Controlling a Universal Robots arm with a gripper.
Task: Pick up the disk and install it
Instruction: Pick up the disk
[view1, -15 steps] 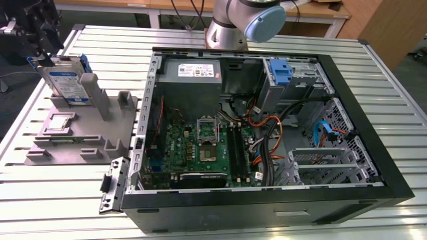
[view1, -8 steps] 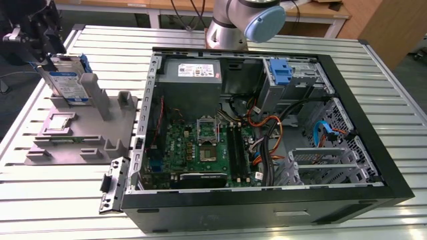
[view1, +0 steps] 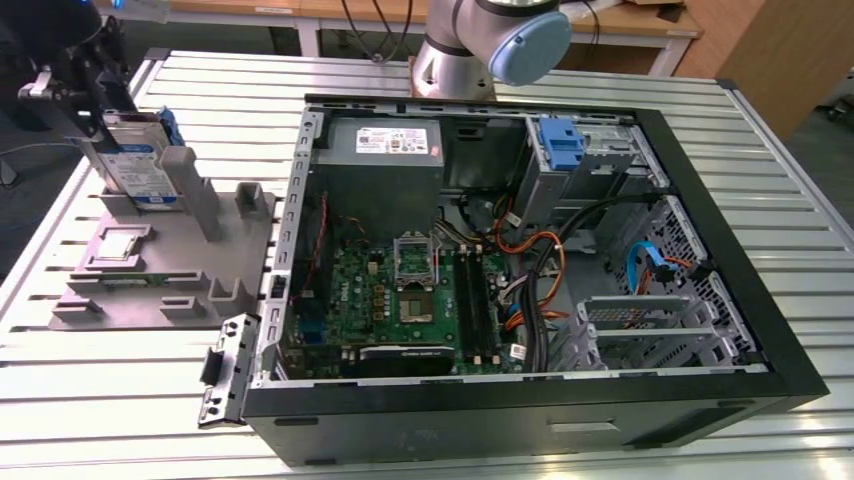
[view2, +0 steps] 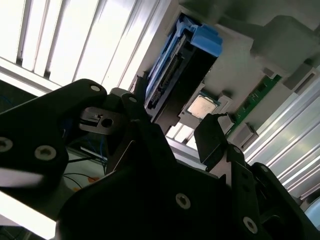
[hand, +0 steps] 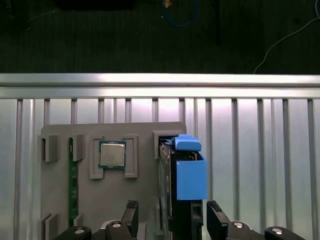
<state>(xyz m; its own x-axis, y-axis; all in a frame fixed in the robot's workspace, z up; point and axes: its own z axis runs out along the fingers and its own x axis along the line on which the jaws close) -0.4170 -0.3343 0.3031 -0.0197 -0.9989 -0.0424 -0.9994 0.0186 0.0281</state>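
Plainly, the end effector (hand: 172, 214) is released: in the first wrist view its two dark fingers (hand: 131, 212) stand apart, one on each side of the disk (hand: 190, 180), with a gap showing on both sides and nothing gripped. The disk stands on edge directly between them, its blue bracket uppermost, seated in a slot of the grey holder (hand: 115, 200). It does not look centred; it sits nearer one finger than the other.

That offset is the main risk, as I judge it. If the fingers close unevenly, the nearer one could meet the disk first and lean it against the slot wall, so that it binds instead of lifting free. A bound disk could drag the light-looking holder up off the bench (hand: 260, 150) with it. A grip on the plastic bracket alone might flex or slip, since the metal body is what bears load. Too deep a reach could strike the holder's raised posts.

Just beside the disk lie a processor chip (hand: 112, 154) and a green memory stick (hand: 73, 185), both liable to shift if the holder jolts. The open computer case (view1: 534, 250) lies well away from the end effector.
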